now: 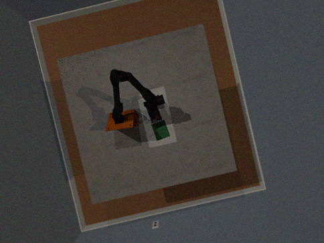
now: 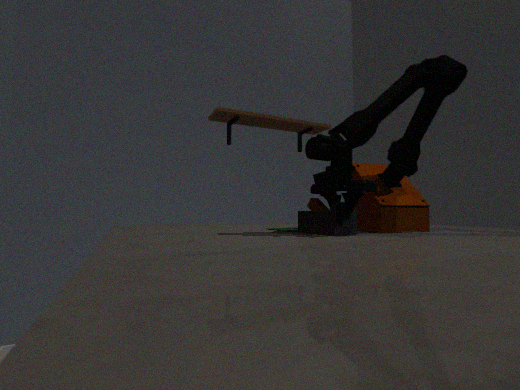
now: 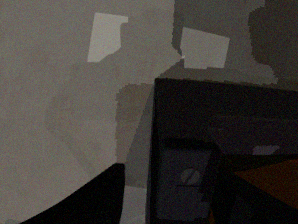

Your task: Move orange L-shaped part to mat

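Observation:
The orange part [image 2: 316, 205] [image 3: 276, 182] is tilted in the tray's pocket, with one end standing above the rim of the grey tray [image 2: 320, 225] [image 3: 225, 100]. A small bit of orange also shows beside the gripper in the top view. My gripper [image 2: 343, 206] [image 3: 168, 175] is low over the tray at the other end of the part, fingers apart and nothing between them. One finger reaches down into the pocket and hides the L-shaped end; the other is outside the tray wall. The green mat [image 1: 161, 131] [image 2: 281, 229] is bare beside the tray.
The orange arm base [image 1: 119, 125] [image 2: 410, 217] stands behind the tray. A wooden shelf [image 2: 270, 120] on brackets shows beyond the arm in the exterior view. A pale sheet [image 1: 170, 137] lies under the mat and tray. The arm's shadow crosses the table.

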Available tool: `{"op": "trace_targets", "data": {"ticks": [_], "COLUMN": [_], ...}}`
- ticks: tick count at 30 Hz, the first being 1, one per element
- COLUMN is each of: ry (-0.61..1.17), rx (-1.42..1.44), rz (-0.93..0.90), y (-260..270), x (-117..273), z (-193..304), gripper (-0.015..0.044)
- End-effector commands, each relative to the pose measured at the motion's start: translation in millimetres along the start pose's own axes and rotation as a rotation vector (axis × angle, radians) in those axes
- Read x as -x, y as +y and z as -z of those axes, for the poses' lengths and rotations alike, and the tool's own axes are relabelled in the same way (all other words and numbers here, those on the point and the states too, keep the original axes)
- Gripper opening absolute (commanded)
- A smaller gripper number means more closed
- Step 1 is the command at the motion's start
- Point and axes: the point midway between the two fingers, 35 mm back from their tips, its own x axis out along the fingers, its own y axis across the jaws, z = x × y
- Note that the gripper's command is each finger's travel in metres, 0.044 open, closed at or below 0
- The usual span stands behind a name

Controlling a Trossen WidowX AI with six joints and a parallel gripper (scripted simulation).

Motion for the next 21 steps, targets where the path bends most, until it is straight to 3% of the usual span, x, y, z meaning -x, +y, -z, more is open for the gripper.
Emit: {"op": "trace_targets", "data": {"ticks": [1, 21], "ry": [0.019, 0.006], "rx": [-0.02, -0.007], "rz": [-0.003, -0.002], "y": [-2.6, -0.6], "x": [-7.7, -4.9], "z": [7.1, 2.6], "gripper": [0.018, 0.018]}}
